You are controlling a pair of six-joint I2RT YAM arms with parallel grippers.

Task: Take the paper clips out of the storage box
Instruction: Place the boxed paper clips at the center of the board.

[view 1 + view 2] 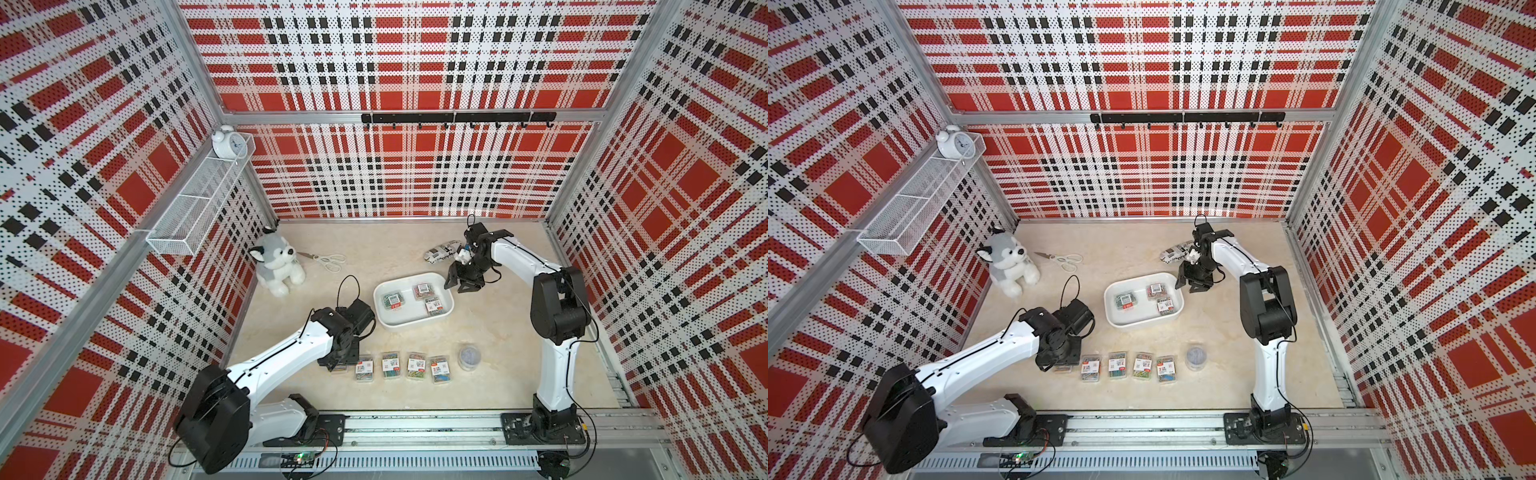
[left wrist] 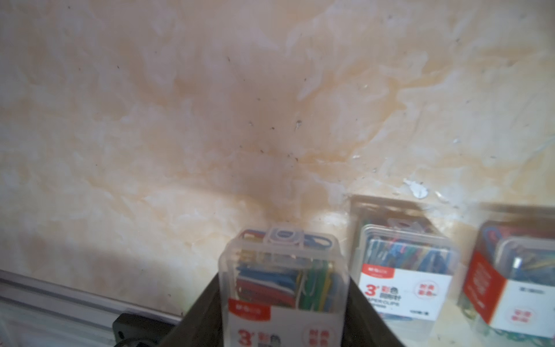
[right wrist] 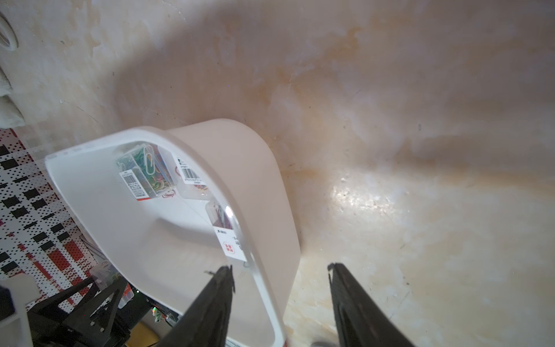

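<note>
The left end effector [image 2: 282, 290] is clamped on a clear case of paper clips [image 2: 283, 264]. It is outside the storage box [image 1: 415, 324], at the end of a row of four cases [image 1: 390, 365] lying off the box's robot-facing long wall. I judge it should lower until the base sits flat, clear of the neighbouring case [image 2: 405, 270], then let go. Inside the box lie three cases [image 1: 424, 291]. The right end effector [image 3: 279, 267] stands apart at the box's far corner, one finger over the inside, one outside the wall. Bare worktop [image 1: 415, 345] between box and row leaves room.
</note>
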